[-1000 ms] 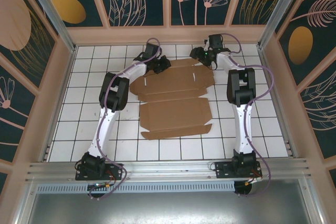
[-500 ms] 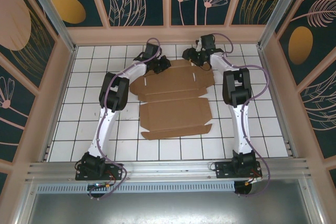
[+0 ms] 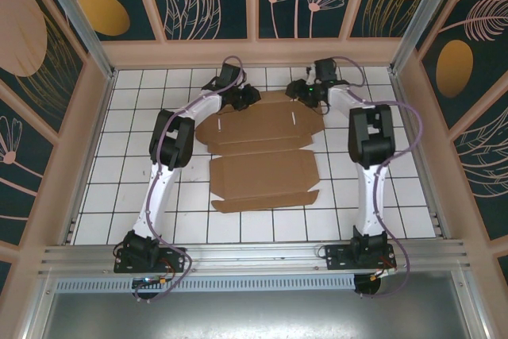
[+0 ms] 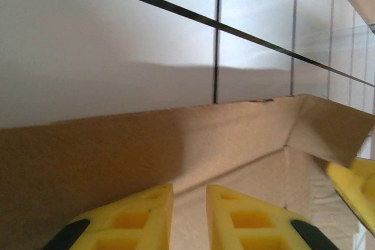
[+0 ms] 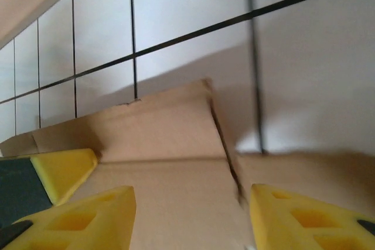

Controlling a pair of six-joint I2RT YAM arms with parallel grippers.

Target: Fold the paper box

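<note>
- Mostly flat: the paper box (image 3: 266, 156) lies as an open die-cut sheet at the centre of the white tiled desk (image 3: 119, 196). Its long panels are stacked from 6 o'clock toward 12 o'clock.
- In the top view no wall is standing, and the 6 o'clock flap lies flat on the tiles.
- At the sheet's 12 o'clock edge the left wrist view shows the cardboard (image 4: 117, 150) with a creased strip. A small corner flap at 3 o'clock is tipped up a little.
- The right wrist view shows the same far edge (image 5: 164, 139) with a slit between two flaps. I cannot tell whether it is lifted.
- Left gripper (image 3: 244, 98) is at the sheet's 11 o'clock corner. Its jaws (image 4: 189, 188) are parted by a narrow gap with nothing seen pinched.
- Right gripper (image 3: 300, 93) is at the 1 o'clock corner. Its jaws (image 5: 193, 194) are about half open over the cardboard and may be holding it.
- Judgement: an early stage, working the far flap. Raising the walls, tucking the tabs and closing are all left to do.
</note>
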